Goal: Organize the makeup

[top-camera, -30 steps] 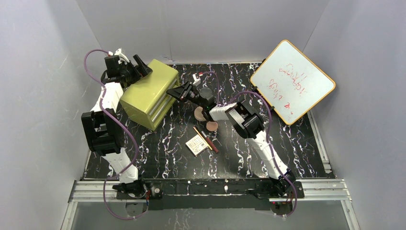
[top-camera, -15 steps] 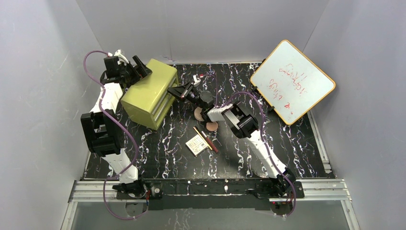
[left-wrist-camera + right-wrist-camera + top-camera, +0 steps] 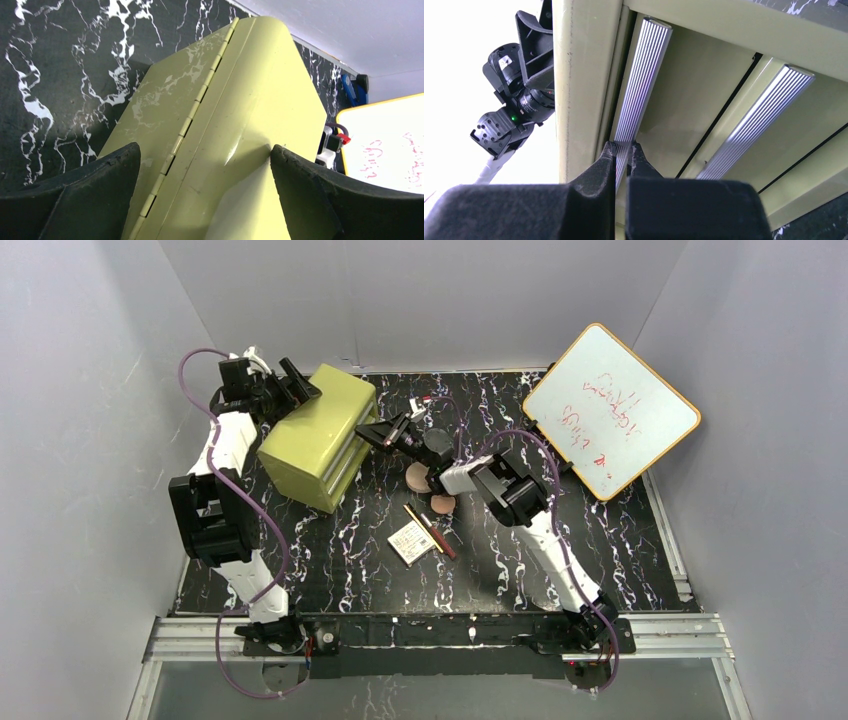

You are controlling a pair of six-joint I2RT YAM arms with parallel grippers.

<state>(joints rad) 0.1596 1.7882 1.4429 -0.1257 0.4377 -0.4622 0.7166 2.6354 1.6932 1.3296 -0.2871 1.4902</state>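
I am finding the left gripper standing at the far left, its fingers spread wide and straddling the hinged rear edge of the olive-green drawer box; whether they are pressing on it I cannot tell. I am noting the right gripper reaching to the box front, its fingers pressed together and pinching the ribbed silver handle of the top drawer. The makeup is lying on the black marbled table right of the box: the larger disc partly under the right arm; the smaller disc just nearer; then the gold pencil, square palette and dark red pencil lying close together. The orange-framed whiteboard is leaning at the far right.
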